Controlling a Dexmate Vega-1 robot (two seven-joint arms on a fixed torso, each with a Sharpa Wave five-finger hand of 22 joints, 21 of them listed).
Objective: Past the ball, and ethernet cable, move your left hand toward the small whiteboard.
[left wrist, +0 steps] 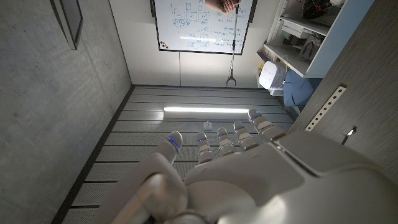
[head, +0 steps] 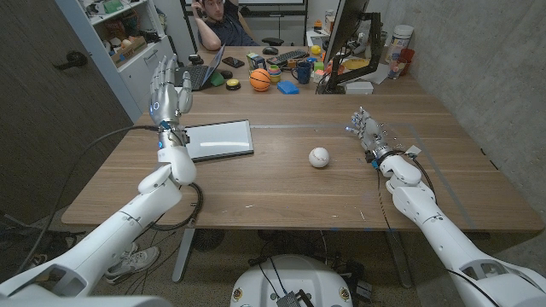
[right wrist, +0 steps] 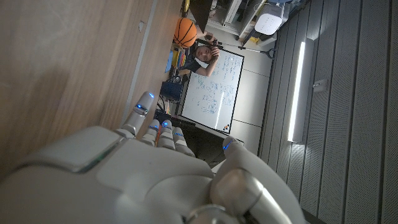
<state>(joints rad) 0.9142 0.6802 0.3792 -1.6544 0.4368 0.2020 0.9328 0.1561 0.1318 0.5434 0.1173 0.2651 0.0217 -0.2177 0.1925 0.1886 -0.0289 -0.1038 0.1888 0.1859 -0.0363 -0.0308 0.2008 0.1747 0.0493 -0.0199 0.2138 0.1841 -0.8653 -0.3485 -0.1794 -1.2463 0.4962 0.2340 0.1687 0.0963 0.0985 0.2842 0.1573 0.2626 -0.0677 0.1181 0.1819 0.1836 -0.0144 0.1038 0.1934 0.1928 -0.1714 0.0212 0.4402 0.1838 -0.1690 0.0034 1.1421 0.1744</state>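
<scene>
— Where was the left hand [head: 171, 89] at that moment?

— Raised above the table [head: 281, 183] on the left side, fingers [head: 162, 77] pointing upward and spread apart, holding nothing. It hung over the left end of the small whiteboard [head: 218, 140], which lay flat on the table's left half, a bit toward the far side. In the left wrist view the hand [left wrist: 249, 180] had its fingers [left wrist: 219, 142] apart as well, with a ceiling light strip and a wall whiteboard beyond them.

— And the ball?

— The white ball [head: 319, 157] sat near the middle of the table, well to the right of the small whiteboard and apart from both hands. I could not make out an ethernet cable on the table.

— What about the right hand?

— The right hand [head: 368, 132] was low over the table on the right, right of the ball, fingers [head: 357, 119] loosely spread and empty (whether it touched the wood I could not tell). The right wrist view showed that hand [right wrist: 143, 174] beside the table's wood.

— Anything further back?

— A basketball [head: 260, 79] and a laptop [head: 203, 72] among clutter at the far end, and a person [head: 220, 24] seated behind.
</scene>
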